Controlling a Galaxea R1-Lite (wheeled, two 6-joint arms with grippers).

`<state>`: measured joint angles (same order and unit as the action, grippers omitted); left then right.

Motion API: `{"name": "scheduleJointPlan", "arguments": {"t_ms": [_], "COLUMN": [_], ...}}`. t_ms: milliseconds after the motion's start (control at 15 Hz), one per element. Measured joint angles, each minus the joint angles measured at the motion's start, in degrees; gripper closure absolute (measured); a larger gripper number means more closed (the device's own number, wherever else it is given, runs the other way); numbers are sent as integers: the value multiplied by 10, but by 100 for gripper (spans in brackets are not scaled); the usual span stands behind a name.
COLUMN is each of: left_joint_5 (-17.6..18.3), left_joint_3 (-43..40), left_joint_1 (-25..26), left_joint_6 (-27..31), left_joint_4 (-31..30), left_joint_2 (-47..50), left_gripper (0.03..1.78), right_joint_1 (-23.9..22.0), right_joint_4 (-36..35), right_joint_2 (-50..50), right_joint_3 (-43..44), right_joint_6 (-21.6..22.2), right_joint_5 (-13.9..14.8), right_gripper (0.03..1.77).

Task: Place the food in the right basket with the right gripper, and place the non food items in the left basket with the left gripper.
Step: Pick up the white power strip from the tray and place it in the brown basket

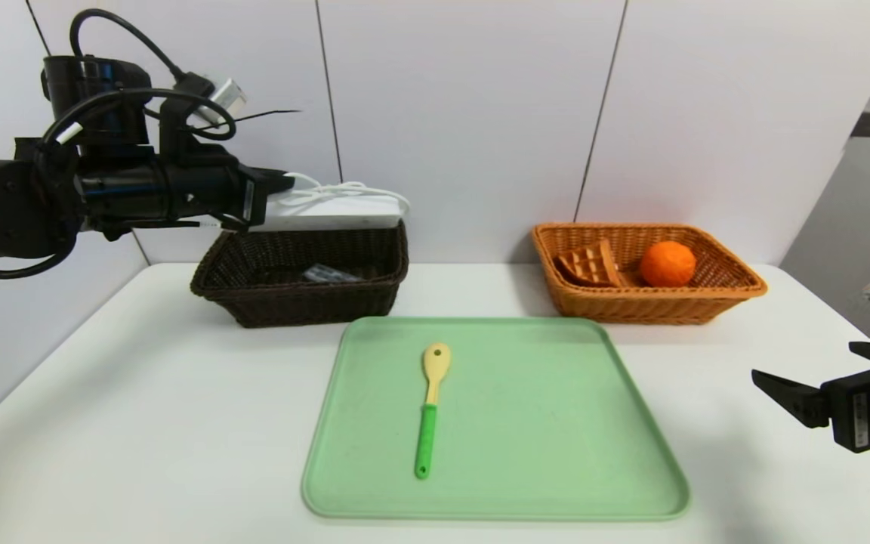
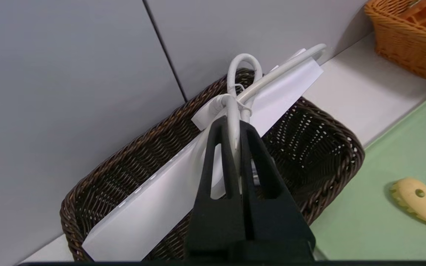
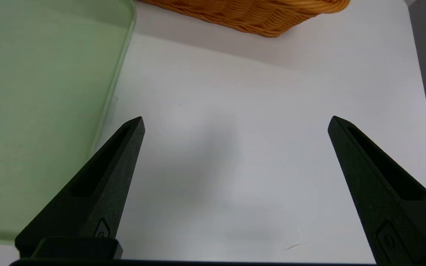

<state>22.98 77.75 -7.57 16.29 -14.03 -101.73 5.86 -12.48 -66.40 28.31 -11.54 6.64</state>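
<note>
The left gripper [image 2: 235, 127] is pinching the white power strip [image 1: 329, 213] above the dark basket [image 1: 291, 298] at eleven o'clock, while the right gripper [image 3: 235, 122] is idling wide open, holding nothing.

A white bench [image 1: 140, 393] carries a green tray [image 1: 556, 423] at centre frame, a dark brown wicker basket [image 1: 284, 291] upper left, and an orange wicker basket [image 1: 631, 306] upper right.
</note>
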Motion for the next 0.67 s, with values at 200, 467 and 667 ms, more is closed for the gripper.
{"name": "scheduleJointPlan", "arguments": {"t_ms": [200, 467, 667], "left_joint_5": [0, -6, -7], "left_joint_3": [-2, -2, -4], "left_joint_1": [11, 16, 18], "left_joint_6": [-2, -5, -2], "left_joint_4": [0, -1, -1], "left_joint_2": [-12, -25, -37], "left_gripper": [173, 173, 173], "right_joint_1": [0, 0, 0], "right_joint_4": [-54, -75, -75], "right_joint_2": [-13, -29, -32], "right_joint_3": [17, 36, 38], "right_joint_6": [0, -1, -2], "right_joint_5": [1, 1, 1], "right_gripper": [9, 9, 9]}}
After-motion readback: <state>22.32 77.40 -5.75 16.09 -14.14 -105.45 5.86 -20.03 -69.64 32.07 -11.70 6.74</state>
